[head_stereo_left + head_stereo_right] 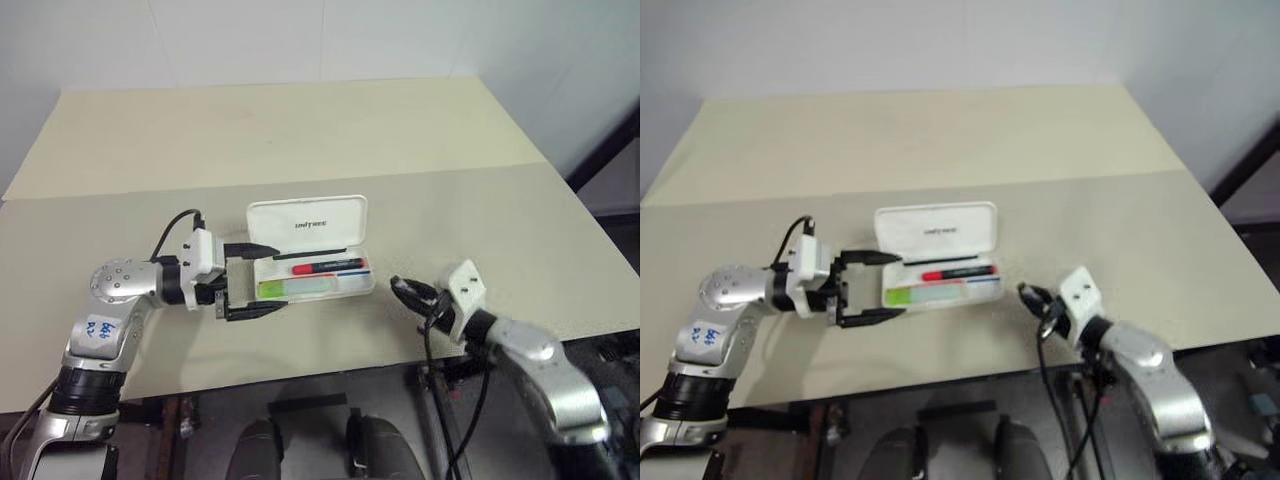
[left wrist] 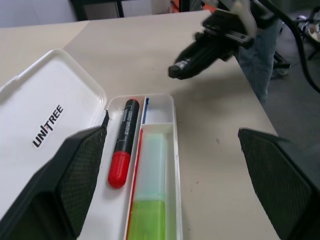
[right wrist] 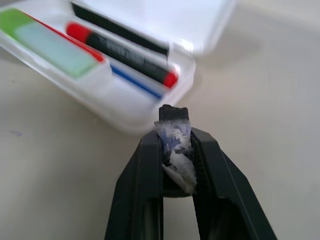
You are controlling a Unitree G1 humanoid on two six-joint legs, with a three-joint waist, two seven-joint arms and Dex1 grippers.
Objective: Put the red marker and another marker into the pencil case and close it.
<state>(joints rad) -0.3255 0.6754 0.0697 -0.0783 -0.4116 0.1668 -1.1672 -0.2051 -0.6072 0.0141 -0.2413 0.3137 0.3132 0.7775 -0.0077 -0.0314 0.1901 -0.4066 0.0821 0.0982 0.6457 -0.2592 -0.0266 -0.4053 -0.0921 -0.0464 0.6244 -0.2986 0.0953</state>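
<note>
The white pencil case (image 1: pixel 307 222) lies open on the table, its lid standing up at the back. Inside lie the red marker (image 1: pixel 325 267), at the back, and the pale green marker (image 1: pixel 300 288) in front of it. My left gripper (image 1: pixel 276 278) is open at the case's left end, one finger on either side of that end and nothing held between them. My right gripper (image 1: pixel 398 286) hangs a little to the right of the case, shut, its tip pointing at the case. In the right wrist view some white and blue scraps sit between its fingers (image 3: pixel 150 165).
The beige table (image 1: pixel 300 140) stretches far behind the case. Its front edge (image 1: pixel 300 375) runs close below both grippers. A black cable (image 1: pixel 432 380) hangs from the right wrist past that edge.
</note>
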